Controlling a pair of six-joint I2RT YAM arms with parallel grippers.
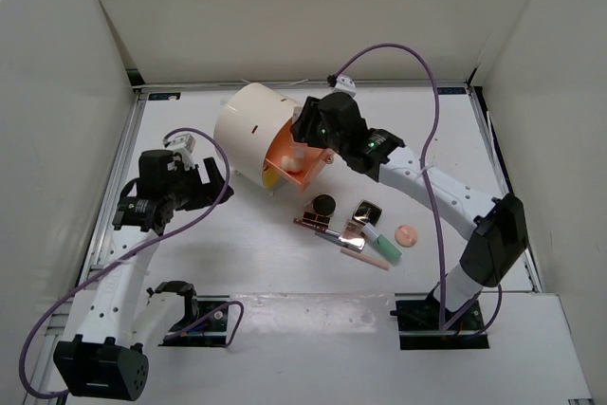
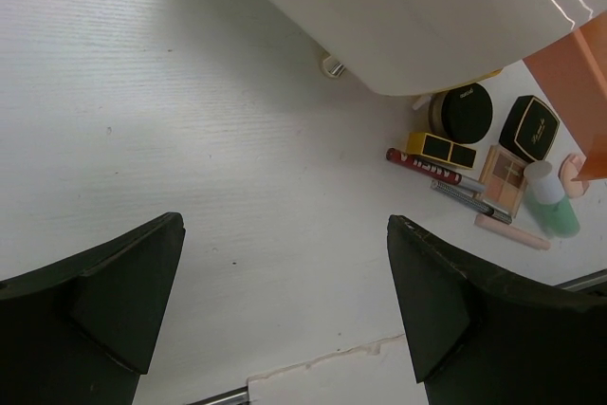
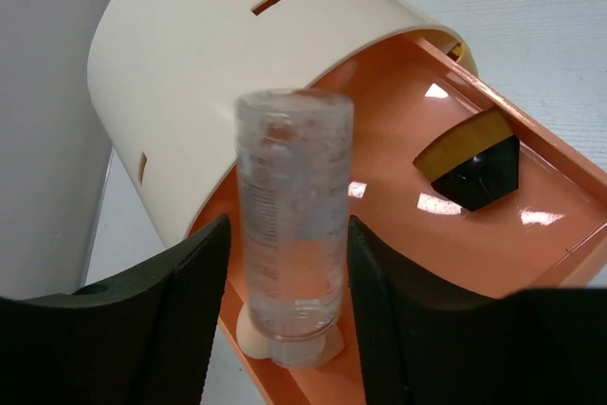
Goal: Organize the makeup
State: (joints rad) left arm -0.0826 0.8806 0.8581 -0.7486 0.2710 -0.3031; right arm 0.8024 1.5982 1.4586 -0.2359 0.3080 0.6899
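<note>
My right gripper (image 1: 313,142) hangs over the orange front (image 1: 294,163) of the cream cylinder (image 1: 251,125). In the right wrist view its jaws (image 3: 288,225) flank a clear bottle (image 3: 292,234) standing cap-down on the orange tray (image 3: 417,234), a narrow gap at the left finger. A peach sponge (image 3: 248,337) lies at the bottle's foot. On the table lie a black round compact (image 1: 325,205), a square compact (image 1: 367,211), a rose-gold palette (image 1: 354,231), a mint tube (image 1: 384,247), another peach sponge (image 1: 406,234) and thin pencils (image 1: 321,227). My left gripper (image 1: 213,180) is open and empty.
The left wrist view shows the cylinder's underside (image 2: 417,7) with small feet (image 2: 332,66), and the makeup cluster (image 2: 493,163) at its right. A black and yellow item (image 3: 479,173) sits deeper in the tray. White walls (image 1: 57,64) enclose the table.
</note>
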